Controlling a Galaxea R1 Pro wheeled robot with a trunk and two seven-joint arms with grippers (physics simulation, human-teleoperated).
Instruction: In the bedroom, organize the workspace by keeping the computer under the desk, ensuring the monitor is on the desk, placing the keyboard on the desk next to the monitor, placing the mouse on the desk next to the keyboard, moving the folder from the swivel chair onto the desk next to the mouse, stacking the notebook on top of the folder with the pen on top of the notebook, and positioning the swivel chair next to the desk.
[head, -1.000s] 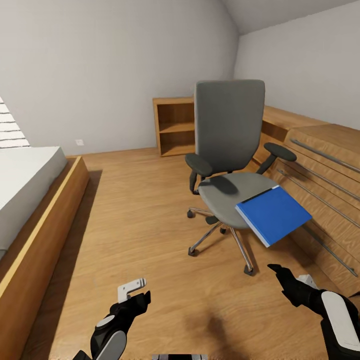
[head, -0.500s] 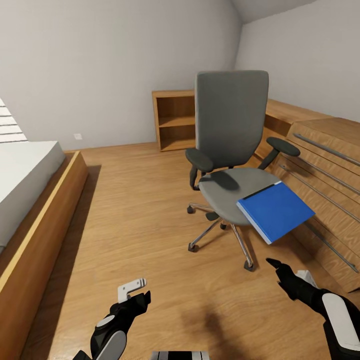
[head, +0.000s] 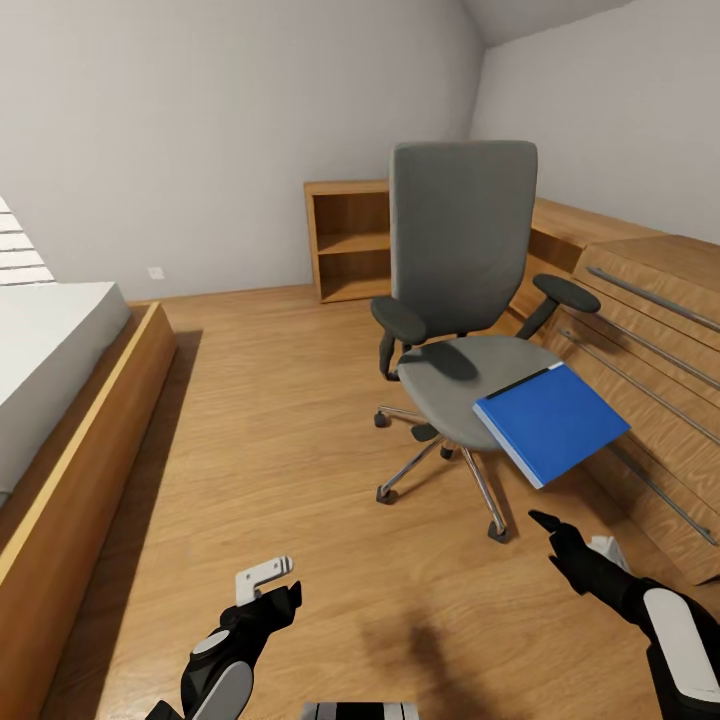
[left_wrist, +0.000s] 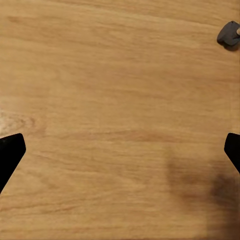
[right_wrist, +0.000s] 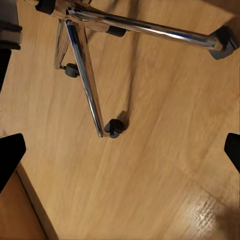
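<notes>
While folder (head: 549, 422) overhangs swivel chair (head: 462, 300) seat, both tools spread, empty; no writing legible

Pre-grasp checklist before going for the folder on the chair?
1. Folder in view: ok, overhanging the front edge of the swivel chair seat.
2. Nothing on top of the folder: ok.
3. Right gripper open and free: ok, fingertips wide apart over chair base.
4. Left gripper free: ok, open over bare floor.
5. Right gripper at the folder: not ok, lower and nearer the robot.
6. Desk drop spot located: cannot tell.
</notes>
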